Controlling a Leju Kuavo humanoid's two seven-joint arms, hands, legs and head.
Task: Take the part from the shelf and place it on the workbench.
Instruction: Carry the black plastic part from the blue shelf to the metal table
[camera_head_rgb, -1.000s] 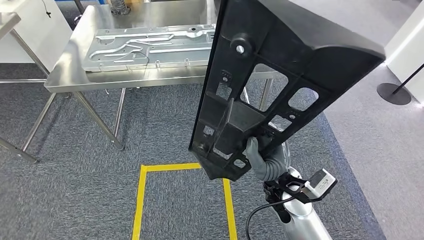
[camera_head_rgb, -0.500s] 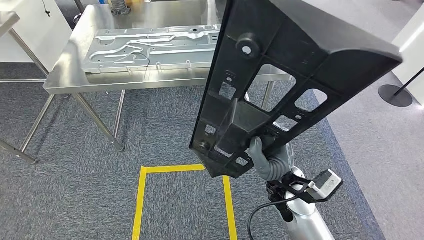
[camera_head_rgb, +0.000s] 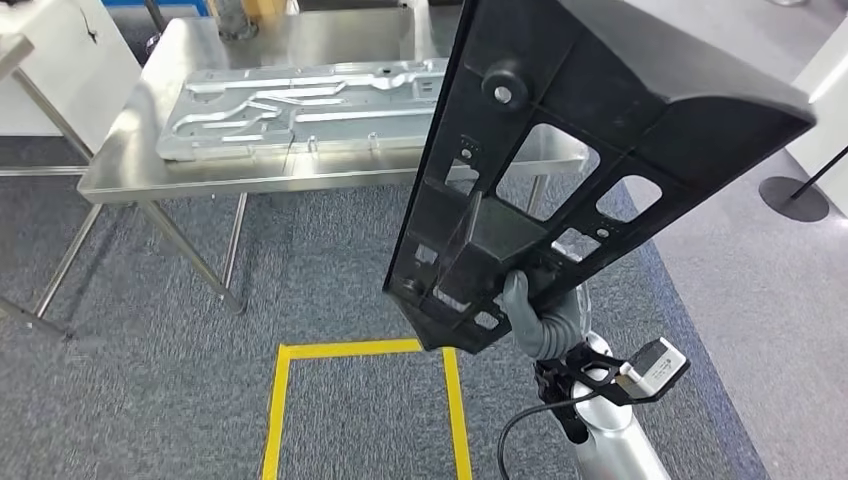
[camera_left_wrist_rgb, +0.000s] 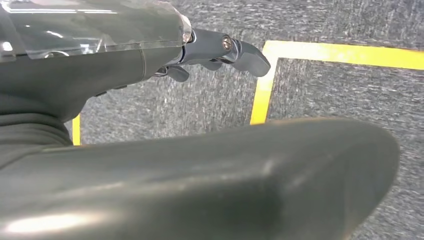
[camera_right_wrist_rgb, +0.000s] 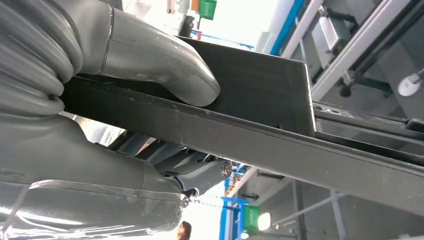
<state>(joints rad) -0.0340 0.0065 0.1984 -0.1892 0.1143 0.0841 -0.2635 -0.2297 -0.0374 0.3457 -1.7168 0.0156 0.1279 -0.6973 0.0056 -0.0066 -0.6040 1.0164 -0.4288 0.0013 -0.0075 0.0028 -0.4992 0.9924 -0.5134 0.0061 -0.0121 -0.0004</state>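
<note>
Part (camera_head_rgb: 560, 150) upright in right hand (camera_head_rgb: 535, 318), long axis tilted up-right.

From my head feed the room is evenly and brightly lit from overhead, and the steel desk (camera_head_rgb: 250, 175) throws back broad pale glare, strongest toward 12 o'clock. Beneath it the carpet (camera_head_rgb: 150, 400) carries only soft, faint shadows. The black part (camera_head_rgb: 590, 120) reads nearly flat, its detail lost in the dark (a dull sheen lies along its upper face). Straight lines bow slightly toward the frame edges. My left wrist feed is smeared: the thumb (camera_left_wrist_rgb: 200, 185) close to the lens is out of focus. On the right wrist feed the background at 12 o'clock is blown out white.
</note>
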